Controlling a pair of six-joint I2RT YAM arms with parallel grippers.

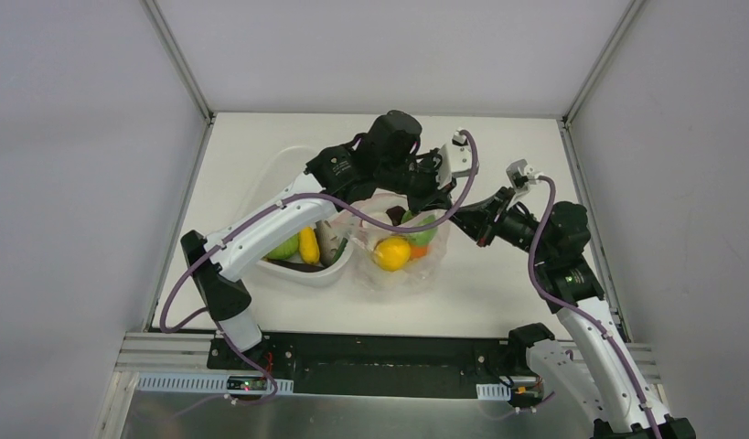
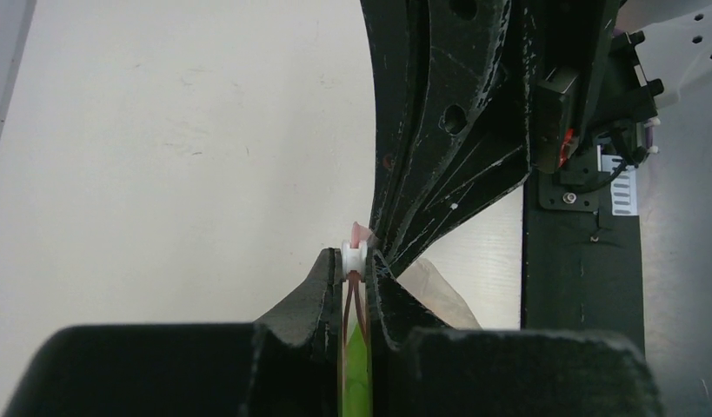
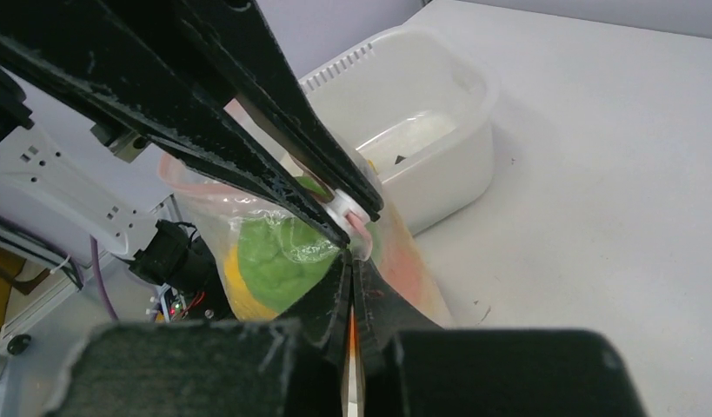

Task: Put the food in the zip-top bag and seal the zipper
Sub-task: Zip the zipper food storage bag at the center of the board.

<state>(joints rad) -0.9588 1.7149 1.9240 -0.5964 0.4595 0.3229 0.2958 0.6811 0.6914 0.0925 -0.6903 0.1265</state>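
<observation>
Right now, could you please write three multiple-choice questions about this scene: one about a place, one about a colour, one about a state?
1. In the overhead view, where does the white tub sit relative to the zip-top bag?
A: to its left. B: to its right. C: on top of it.

2. What colour is the zipper slider that the left gripper pinches?
A: blue. B: white. C: black.

3. What state is the right gripper in?
A: wide open over the tub. B: resting on the bare table. C: shut on the bag's edge.

Answers:
1 A, the tub lies beside the bag's left side.
2 B, the slider shows white in both wrist views.
3 C, the gripper is pressed together on the clear plastic.
</observation>
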